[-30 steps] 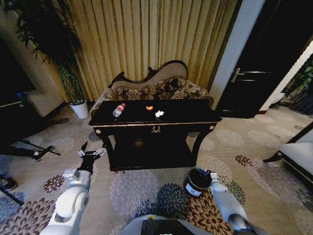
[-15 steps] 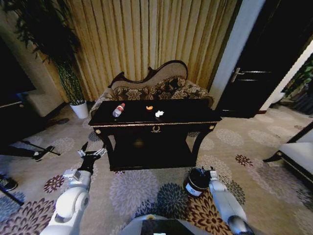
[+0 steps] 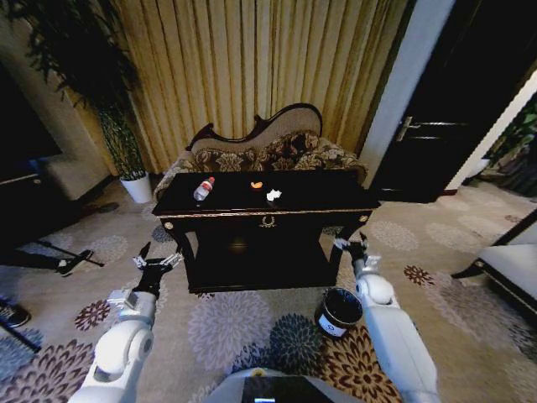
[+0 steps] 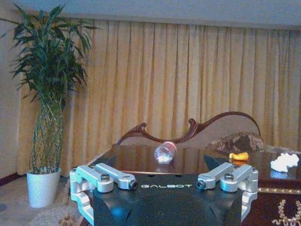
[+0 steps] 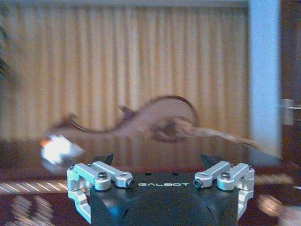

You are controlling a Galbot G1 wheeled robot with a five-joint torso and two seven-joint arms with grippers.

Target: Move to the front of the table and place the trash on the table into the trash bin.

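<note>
I stand in front of the dark console table [image 3: 267,201] with gold trim along its front edge. On its top lie the clear plastic bottle [image 3: 203,188] with a red cap, resting on its side toward my left, then the orange scrap [image 3: 257,185] near the middle, and the crumpled white paper wad [image 3: 273,195] just beside the scrap, nearer the front edge. The three are apart from one another.

My right gripper [image 3: 351,246] is raised at the table's right front corner, close by the curved leg and just above the tabletop's height. Its fingers are spread apart and hold nothing. From its wrist camera I look across the tabletop at the paper wad [image 5: 57,149], which lies off to one side of my open fingers and well ahead of them.

The trash bin [image 3: 339,311], round and dark with a white label, stands on the patterned carpet [image 3: 252,327] below my right arm, near the table's right leg.

My left gripper [image 3: 156,263] hovers above the tabletop's height off the table's left front corner, fingers apart and empty. Its wrist camera shows the bottle [image 4: 164,152], the orange scrap [image 4: 239,156] and the wad [image 4: 284,162] on the tabletop, all well ahead of it. An ornate sofa [image 3: 268,151] stands behind the table
</note>
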